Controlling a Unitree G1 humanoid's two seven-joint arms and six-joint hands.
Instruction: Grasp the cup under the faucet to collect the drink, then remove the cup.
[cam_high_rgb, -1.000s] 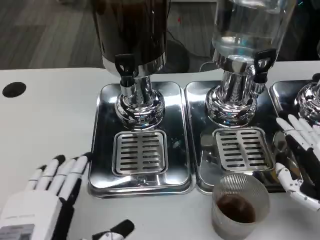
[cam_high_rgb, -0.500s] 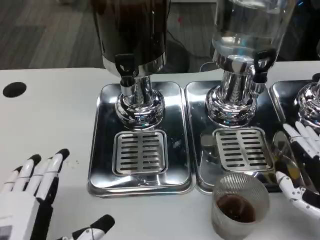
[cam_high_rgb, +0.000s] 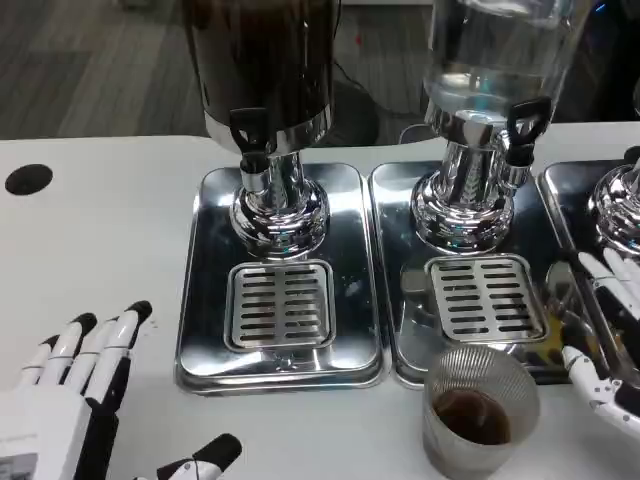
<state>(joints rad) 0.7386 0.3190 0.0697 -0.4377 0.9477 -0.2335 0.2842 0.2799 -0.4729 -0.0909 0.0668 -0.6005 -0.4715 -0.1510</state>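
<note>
I had eased my right hand (cam_high_rgb: 608, 340), released and empty, farther from the cup (cam_high_rgb: 480, 412), which stood filled on the table (cam_high_rgb: 100, 250), removed.

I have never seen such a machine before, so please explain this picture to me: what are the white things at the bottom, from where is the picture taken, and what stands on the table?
The picture comes from a camera on a humanoid robot's head or chest, looking down at a white table. The white shapes with black fingertips are its two hands. The left hand lies low on the left, fingers apart, holding nothing. The right hand is at the right edge, also open and holding nothing.

On the table stand shiny metal drip trays with slotted grilles. On the left tray stands a dispenser with dark drink and a black tap; on the next tray a clear dispenser.

In front of the trays, on the table, stands a ribbed clear cup with some brown drink inside. No hand touches it.
</note>
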